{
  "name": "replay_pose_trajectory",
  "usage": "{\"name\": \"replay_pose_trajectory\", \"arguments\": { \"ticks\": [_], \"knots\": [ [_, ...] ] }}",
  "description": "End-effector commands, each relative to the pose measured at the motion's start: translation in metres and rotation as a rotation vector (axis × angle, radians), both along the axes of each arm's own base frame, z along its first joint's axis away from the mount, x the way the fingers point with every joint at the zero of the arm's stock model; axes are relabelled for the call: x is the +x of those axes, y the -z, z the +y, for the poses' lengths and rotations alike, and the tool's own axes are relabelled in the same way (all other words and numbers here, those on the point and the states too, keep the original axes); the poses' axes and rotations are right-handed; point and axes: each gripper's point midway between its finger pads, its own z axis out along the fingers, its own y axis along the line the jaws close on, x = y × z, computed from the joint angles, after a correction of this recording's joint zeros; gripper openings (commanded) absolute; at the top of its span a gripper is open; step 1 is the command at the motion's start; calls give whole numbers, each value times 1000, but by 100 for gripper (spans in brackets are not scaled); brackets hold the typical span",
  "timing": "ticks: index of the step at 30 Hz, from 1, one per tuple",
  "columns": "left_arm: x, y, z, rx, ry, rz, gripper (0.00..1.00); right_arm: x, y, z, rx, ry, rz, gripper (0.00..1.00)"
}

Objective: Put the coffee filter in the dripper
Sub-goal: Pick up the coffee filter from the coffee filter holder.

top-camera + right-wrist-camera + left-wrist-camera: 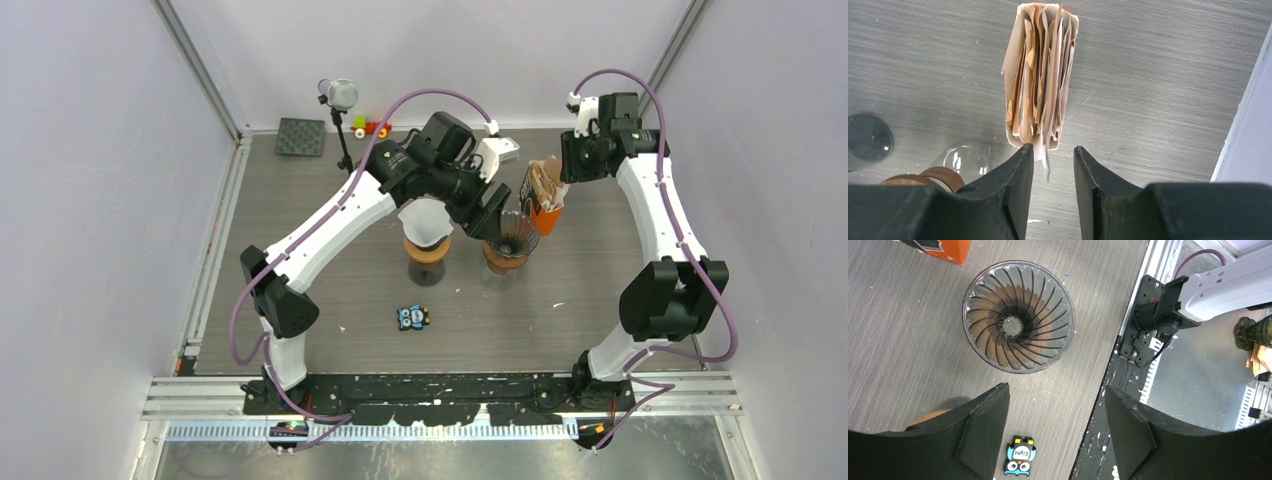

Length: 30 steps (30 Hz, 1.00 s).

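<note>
Two robot arms reach over a grey wood-grain table point(600, 300). We see the left gripper point(1054, 427) hanging above an empty ribbed glass dripper point(1018, 316) near the middle of the table, its jaws spread wide with nothing between them. Just left of it stands a second dripper point(427, 250) with a wooden collar, and a white paper filter point(425, 220) sits in its cone. Just right of the empty dripper, an orange holder point(546, 215) is packed with upright coffee filters point(1040, 75), some brown and some white. The right gripper point(1053, 167) is at this stack with its jaws a little apart, not clamped. A corner of one white filter juts into the gap, and we cannot tell whether either finger touches it. A small blue owl-shaped tag point(412, 317) lies on the near side of the drippers. At the far left edge are a microphone point(340, 95) on a stand, a dark square mat point(301, 136) and a small colourful toy point(370, 127).
</note>
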Motion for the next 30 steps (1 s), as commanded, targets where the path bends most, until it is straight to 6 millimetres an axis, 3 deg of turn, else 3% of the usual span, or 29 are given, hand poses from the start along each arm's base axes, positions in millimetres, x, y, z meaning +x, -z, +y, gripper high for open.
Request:
{"name": "replay_pose_trajectory", "arguments": {
  "ticks": [1, 13, 19, 23, 30],
  "knots": [
    [-6, -33, 4, -75, 13, -69, 72, -13, -14, -8, -26, -2, -34, 39],
    [-6, -32, 4, -72, 12, -67, 72, -5, -10, -1, 18, -25, -31, 19],
    [-6, -35, 6, -75, 10, -78, 72, -5, -28, 2, 33, -31, -66, 1],
    [-6, -36, 7, -76, 10, -85, 72, -13, -45, 1, 26, -29, -111, 0],
    [-6, -37, 7, -78, 11, -88, 72, -21, -50, -3, 2, -20, -129, 0]
  ]
}}
